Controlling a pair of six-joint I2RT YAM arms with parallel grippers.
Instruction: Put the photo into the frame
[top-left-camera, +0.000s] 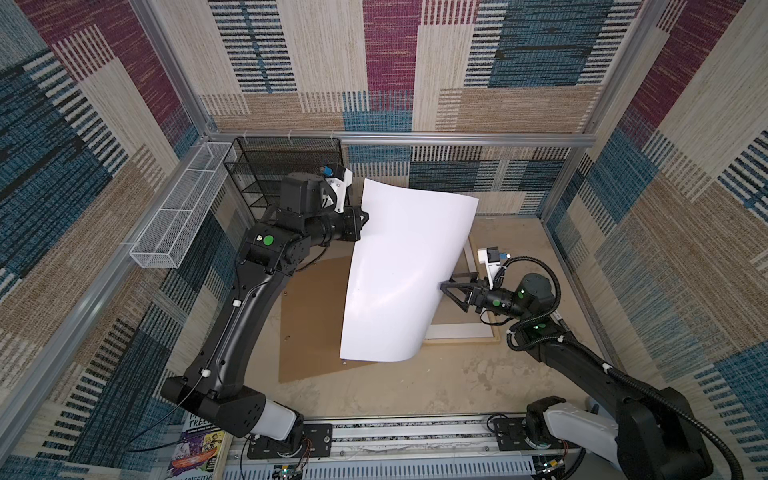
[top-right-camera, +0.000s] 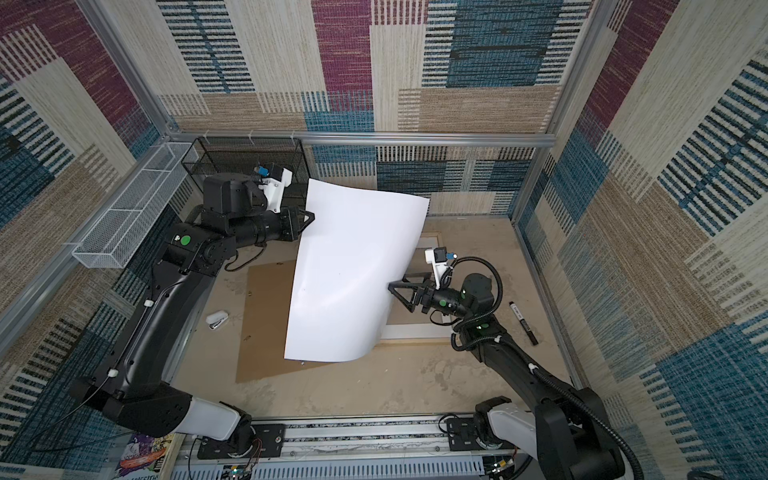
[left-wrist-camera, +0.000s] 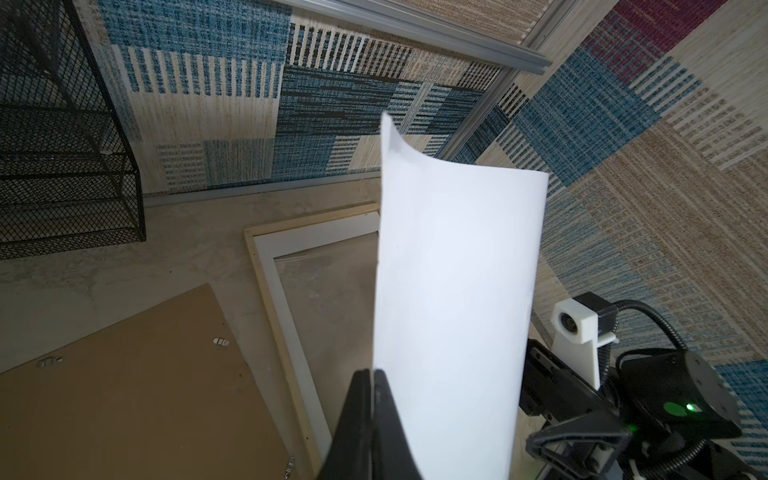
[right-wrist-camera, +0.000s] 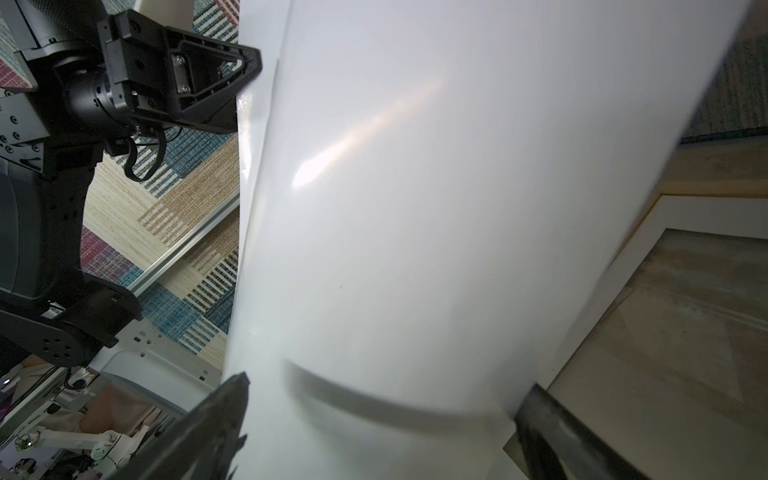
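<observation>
My left claw (top-left-camera: 364, 217) pinches the photo (top-left-camera: 407, 270) above the frame (top-left-camera: 461, 341) — my right claw (top-left-camera: 451, 287) gapes wide; a book (top-left-camera: 195, 440) reads "TREE".

Carpet-lined cell with a sandy work surface

Walls (top-left-camera: 390, 62) of woven patchwork in blue, maroon, tan and cream stripes close in three sides, joined at the corners and along the back by aluminium rails (top-left-camera: 457, 139). The surface (top-left-camera: 436, 386) is mottled beige and scuffed. A black mesh shelf rack (top-left-camera: 286, 166) stands in the far left corner, and a long white mesh basket (top-left-camera: 178, 203) hangs on the left wall just beside it. The light is soft and even.
</observation>
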